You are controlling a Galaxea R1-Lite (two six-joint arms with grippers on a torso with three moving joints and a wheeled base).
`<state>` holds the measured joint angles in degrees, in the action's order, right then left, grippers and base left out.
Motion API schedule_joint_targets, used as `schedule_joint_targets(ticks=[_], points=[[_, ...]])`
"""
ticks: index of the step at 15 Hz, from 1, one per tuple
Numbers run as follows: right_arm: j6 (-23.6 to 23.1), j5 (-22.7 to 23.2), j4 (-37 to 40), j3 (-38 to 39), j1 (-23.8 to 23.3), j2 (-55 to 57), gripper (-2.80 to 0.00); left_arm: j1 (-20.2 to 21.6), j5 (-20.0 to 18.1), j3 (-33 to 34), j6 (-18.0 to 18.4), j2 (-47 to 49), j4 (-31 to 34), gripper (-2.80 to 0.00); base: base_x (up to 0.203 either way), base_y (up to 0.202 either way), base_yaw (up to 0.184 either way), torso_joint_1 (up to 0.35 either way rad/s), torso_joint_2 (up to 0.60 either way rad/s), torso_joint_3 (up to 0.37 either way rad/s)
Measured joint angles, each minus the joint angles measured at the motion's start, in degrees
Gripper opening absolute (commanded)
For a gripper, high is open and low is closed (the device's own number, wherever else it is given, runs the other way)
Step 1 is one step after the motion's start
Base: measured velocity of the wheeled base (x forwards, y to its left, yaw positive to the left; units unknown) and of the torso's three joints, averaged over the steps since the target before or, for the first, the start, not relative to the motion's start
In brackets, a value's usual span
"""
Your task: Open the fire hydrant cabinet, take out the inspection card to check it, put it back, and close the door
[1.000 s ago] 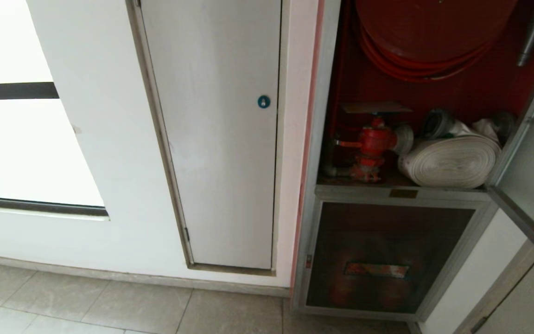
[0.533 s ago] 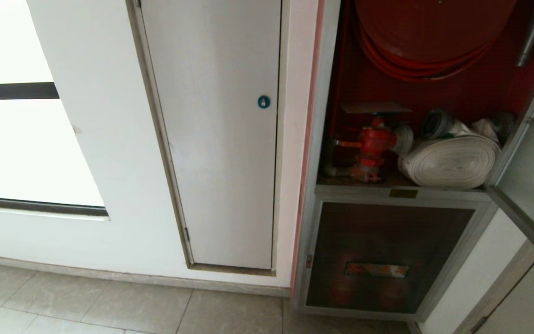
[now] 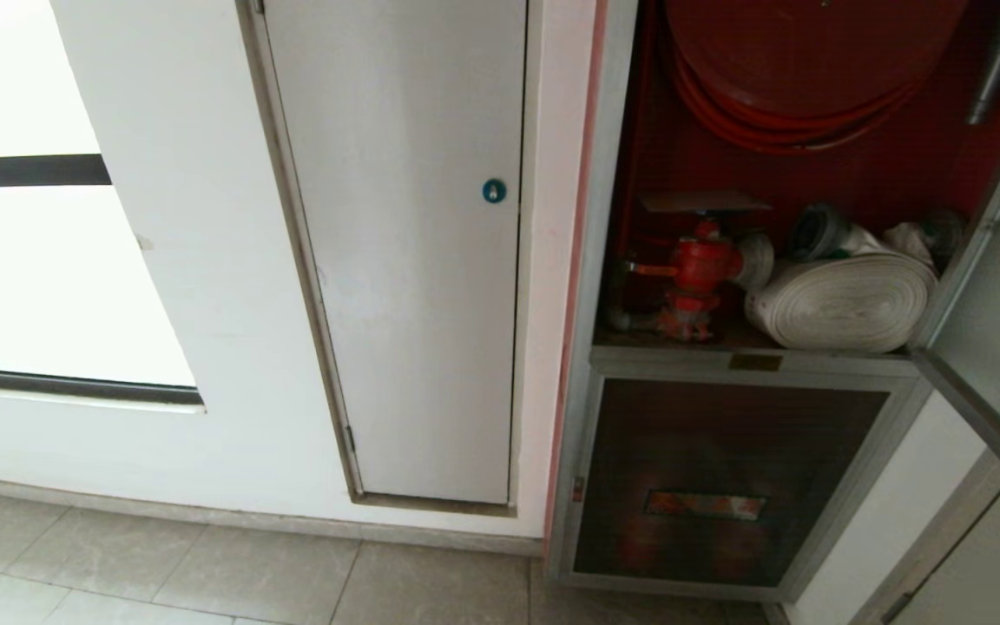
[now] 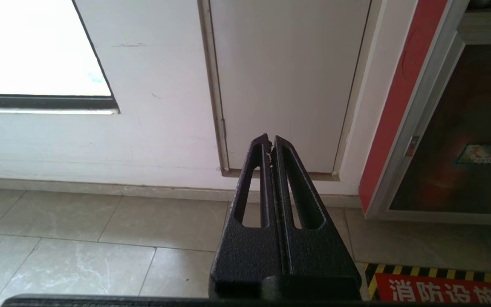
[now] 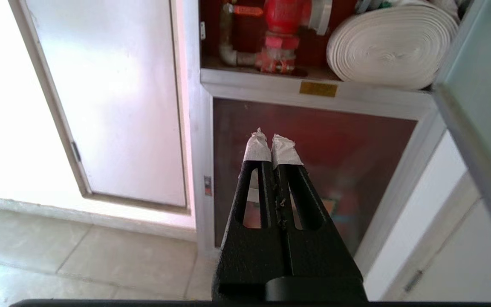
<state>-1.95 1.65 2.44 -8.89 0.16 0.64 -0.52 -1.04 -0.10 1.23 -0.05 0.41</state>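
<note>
Before me, the fire hydrant cabinet point(image 3: 604, 260) stands with the door point(image 3: 999, 286) swung open at right. On the red valve point(image 3: 698, 265) lies the inspection card point(image 3: 701, 201). My right gripper point(image 5: 272, 147) is fully closed and empty, facing the lower dark-glass door point(image 5: 313, 170). My left gripper point(image 4: 270, 143) is closed, empty, parked near the floor point(image 4: 100, 238).

Left gripper point(image 4: 270, 143): two long black fingers point(image 4: 256, 183), rough pebbled finish, tapering to narrow tips. Each finger has one long slot cut through it, rounded at the ends. Fingers widen into a solid black block at the base, with a dark bar across beneath.

Right gripper point(image 5: 271, 143): same black textured build, same slotted fingers point(image 5: 252, 196). Tips are wrapped in white tape point(image 5: 286, 151), crinkled and slightly frayed at the ends. A few pale specks along the inner seam.
</note>
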Motion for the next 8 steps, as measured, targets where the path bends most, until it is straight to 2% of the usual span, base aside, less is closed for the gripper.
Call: schedule_joint_targets(ticks=[4, 8], points=[[0.20, 0.15, -10.46, 7.36, -0.06, -0.64, -2.80, 0.00, -0.01, 0.00, 0.00, 0.00, 0.00, -2.80, 0.000, 0.000, 0.000, 0.000, 0.00, 0.000], [0.16, 0.11, -9.19, 8.68, -0.05, -0.71, -2.80, 0.00, 0.00, 0.00, 0.02, 0.00, -0.01, -2.80, 0.000, 0.000, 0.000, 0.000, 0.00, 0.000]])
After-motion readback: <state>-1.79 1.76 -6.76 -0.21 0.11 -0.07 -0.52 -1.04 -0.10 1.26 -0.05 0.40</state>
